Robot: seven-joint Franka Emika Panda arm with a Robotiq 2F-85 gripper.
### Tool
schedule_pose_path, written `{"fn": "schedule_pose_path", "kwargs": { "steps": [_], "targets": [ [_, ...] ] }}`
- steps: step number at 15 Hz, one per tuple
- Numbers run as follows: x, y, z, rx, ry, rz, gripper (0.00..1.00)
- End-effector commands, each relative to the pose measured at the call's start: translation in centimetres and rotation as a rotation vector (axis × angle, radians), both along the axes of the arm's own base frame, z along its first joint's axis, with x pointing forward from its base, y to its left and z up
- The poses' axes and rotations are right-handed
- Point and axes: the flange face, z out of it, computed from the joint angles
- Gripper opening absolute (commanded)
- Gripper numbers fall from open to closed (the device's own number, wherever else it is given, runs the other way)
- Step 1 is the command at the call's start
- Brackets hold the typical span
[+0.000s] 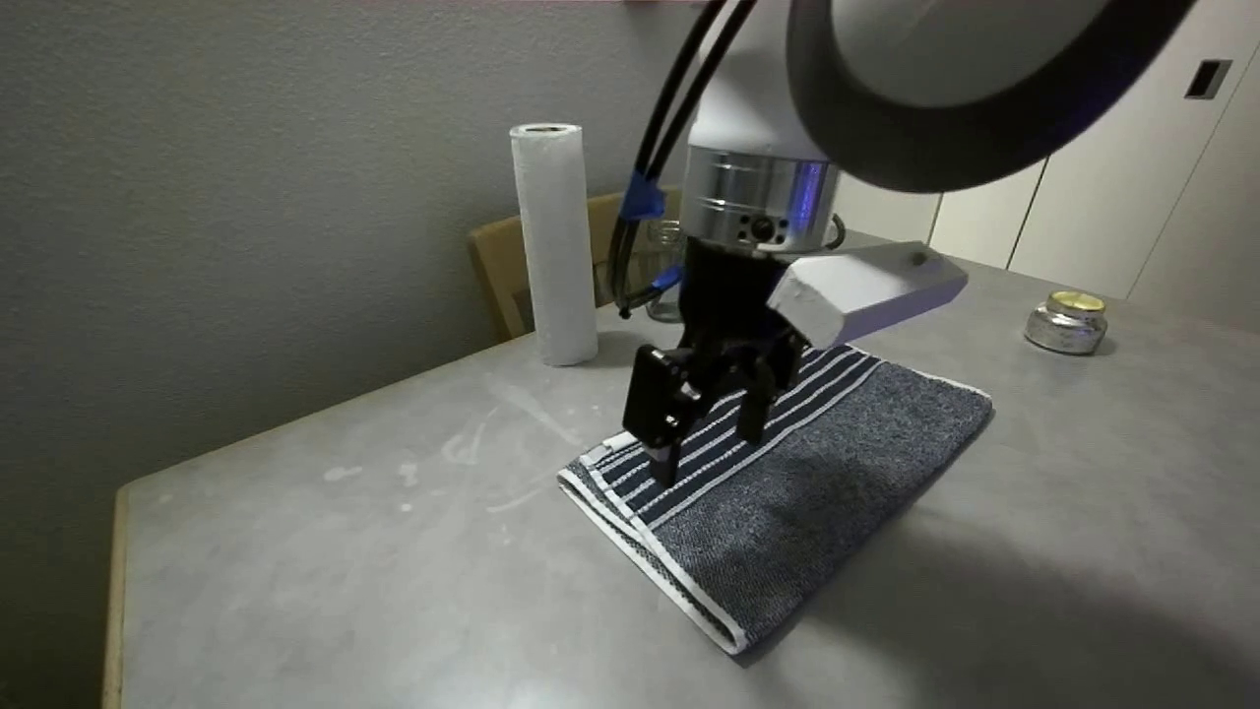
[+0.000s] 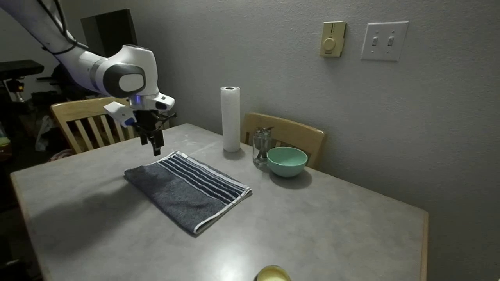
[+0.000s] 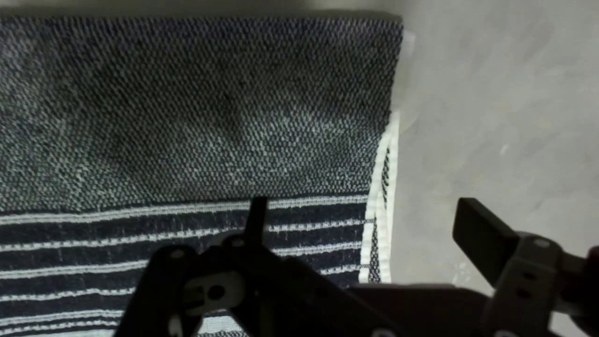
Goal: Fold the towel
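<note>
In an exterior view I can see the grey towel (image 1: 827,492) lying folded and flat on the table (image 1: 345,571), its layers showing at the white-hemmed end, a striped band running along one side; the black gripper (image 1: 709,445) hangs over that band at the end of the white robot arm (image 1: 758,103), pointing down; a tall paper roll (image 1: 556,246) stands upright near a wooden chair (image 1: 500,264); a silver jar (image 1: 1066,330) with a yellow top sits apart from the towel.

In an exterior view the gripper is above the table near a corner of the towel, a gap showing between its tips and the fabric; a glass jar (image 2: 261,146) with things standing in it is just beside a green bowl (image 2: 287,163); a thermostat (image 2: 333,40) and a light switch (image 2: 384,41) are on the wall (image 2: 273,58).

In the wrist view the fingers (image 3: 484,234) are spread wide; one is over the stripes, the other past the white hem, over the table.
</note>
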Motion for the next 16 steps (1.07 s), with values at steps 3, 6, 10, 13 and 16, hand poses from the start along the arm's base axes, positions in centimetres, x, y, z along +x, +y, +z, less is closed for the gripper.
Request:
{"fn": "schedule_pose_path", "kwargs": {
  "steps": [3, 6, 10, 13, 16],
  "targets": [
    [2.2, 1.6, -2.0, 0.006, -0.006, 0.021, 1.00],
    [3.3, 2.2, -3.3, 0.011, -0.008, 0.030, 1.00],
    [3.7, 3.1, -4.0, -0.050, 0.023, 0.023, 1.00],
    [3.7, 5.3, -5.1, -0.141, 0.105, 0.057, 1.00],
    [3.8, 8.1, -5.2, -0.232, 0.162, 0.115, 1.00]
  ]
}}
